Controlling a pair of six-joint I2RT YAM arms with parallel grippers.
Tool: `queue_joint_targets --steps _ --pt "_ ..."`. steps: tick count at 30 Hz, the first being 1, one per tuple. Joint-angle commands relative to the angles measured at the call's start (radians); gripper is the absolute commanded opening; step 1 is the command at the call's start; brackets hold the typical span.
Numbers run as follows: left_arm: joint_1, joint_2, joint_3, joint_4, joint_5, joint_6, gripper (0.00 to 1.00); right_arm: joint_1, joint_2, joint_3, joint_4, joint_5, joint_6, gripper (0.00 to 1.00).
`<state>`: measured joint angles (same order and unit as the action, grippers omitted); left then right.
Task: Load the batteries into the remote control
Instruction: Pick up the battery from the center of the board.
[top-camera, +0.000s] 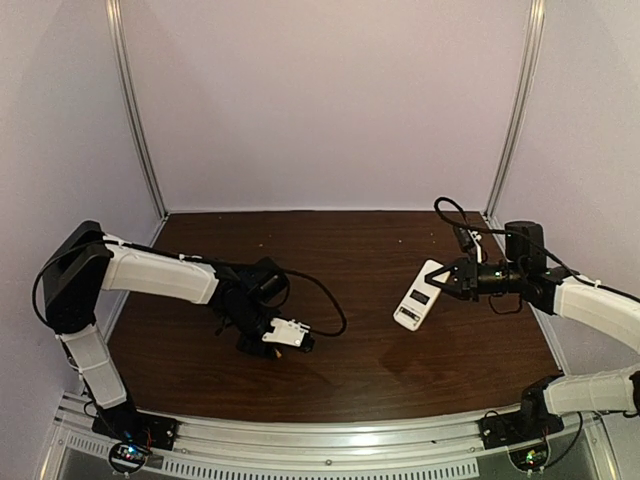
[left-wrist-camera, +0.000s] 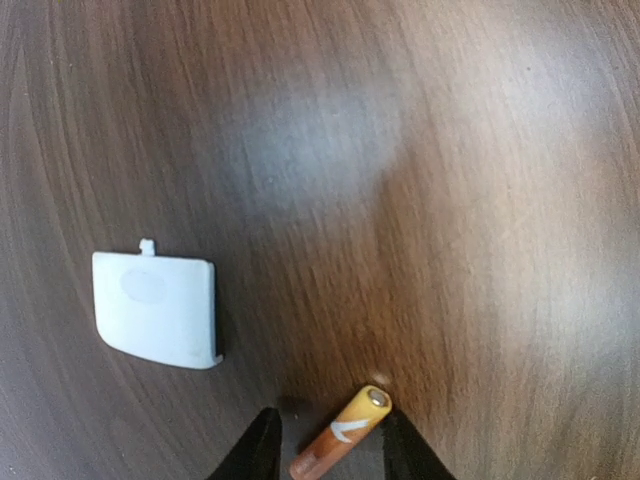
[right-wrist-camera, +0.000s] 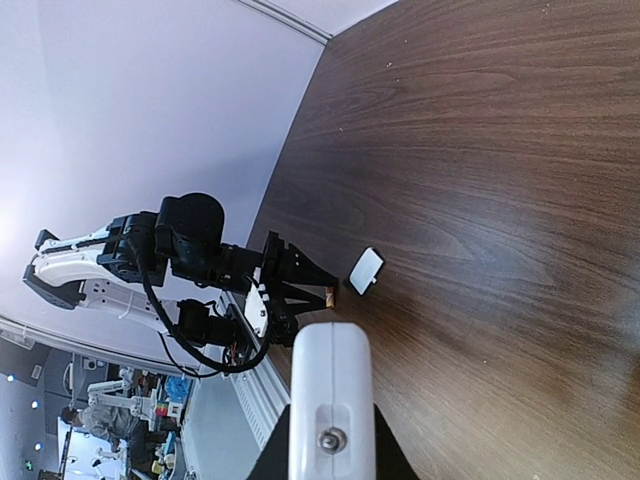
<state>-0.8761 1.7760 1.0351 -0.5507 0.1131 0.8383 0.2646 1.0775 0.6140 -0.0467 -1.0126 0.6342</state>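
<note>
Early: right tool (top-camera: 447, 283) clamped on remote control (top-camera: 419, 296) mid-right, left tool (left-wrist-camera: 331, 422) apart astride orange battery (left-wrist-camera: 338, 441) on worktop (top-camera: 350, 250), seemingly nothing loaded yet.

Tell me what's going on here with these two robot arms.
The right gripper is shut on the remote control and holds it up off the table. The left gripper is down at the table, its jaws apart on either side of the orange battery, which lies on the wood and is not gripped yet. A white cover piece lies flat beside it. No battery is in the remote yet, as far as the views show.
</note>
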Motion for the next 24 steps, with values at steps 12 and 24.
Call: queue_joint_targets --steps 12,24 --pt "-0.020 0.054 0.049 -0.111 0.038 -0.119 0.03 0.021 0.032 -0.015 0.044 -0.013 0.006 0.00" --pt "-0.263 -0.139 0.278 -0.191 -0.183 -0.336 0.00 0.104 0.083 -0.123 0.343 0.011 0.218 0.00"
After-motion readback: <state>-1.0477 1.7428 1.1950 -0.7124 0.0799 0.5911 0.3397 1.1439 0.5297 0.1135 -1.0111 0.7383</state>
